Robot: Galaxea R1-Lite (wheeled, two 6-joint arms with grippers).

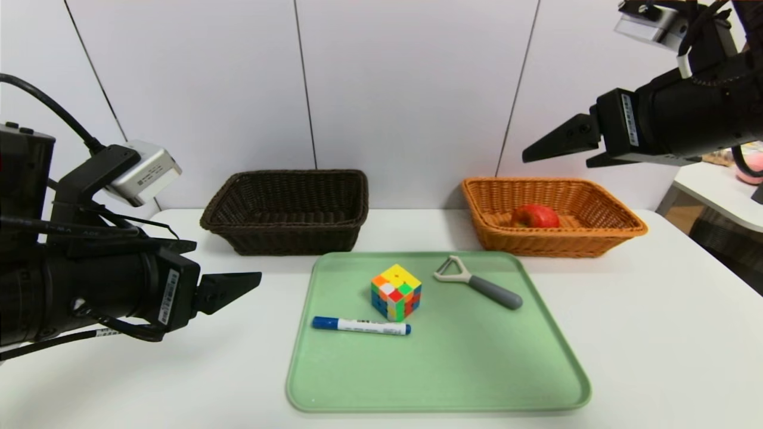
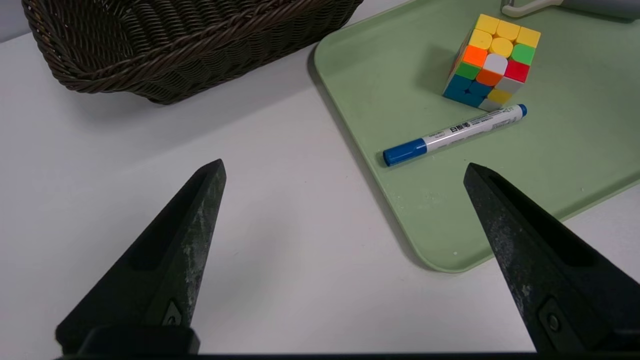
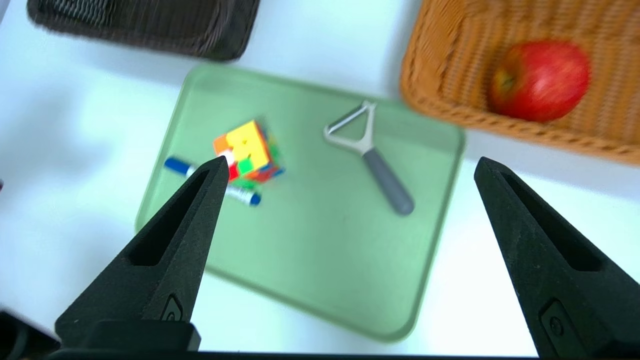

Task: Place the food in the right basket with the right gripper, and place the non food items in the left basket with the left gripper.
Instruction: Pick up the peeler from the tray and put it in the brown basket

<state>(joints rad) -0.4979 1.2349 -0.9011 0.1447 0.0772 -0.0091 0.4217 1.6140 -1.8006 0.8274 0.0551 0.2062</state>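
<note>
step: food done, apple [image 1: 534,216] in orange basket [image 1: 620,229] | right gripper [image 1: 563,149] open, empty, raised | left gripper [image 2: 345,170] open | next: marker [image 2: 452,135] at its 1 o'clock

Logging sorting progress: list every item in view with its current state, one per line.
apple: lying inside the orange basket
dark basket: nothing visible inside
cube: on the green tray, unsorted
marker: capped, lying flat on the tray in front of the cube
peeler: lying flat on the tray
left gripper: open, holding nothing, raised beside the tray
right gripper: open, holding nothing, raised
</note>
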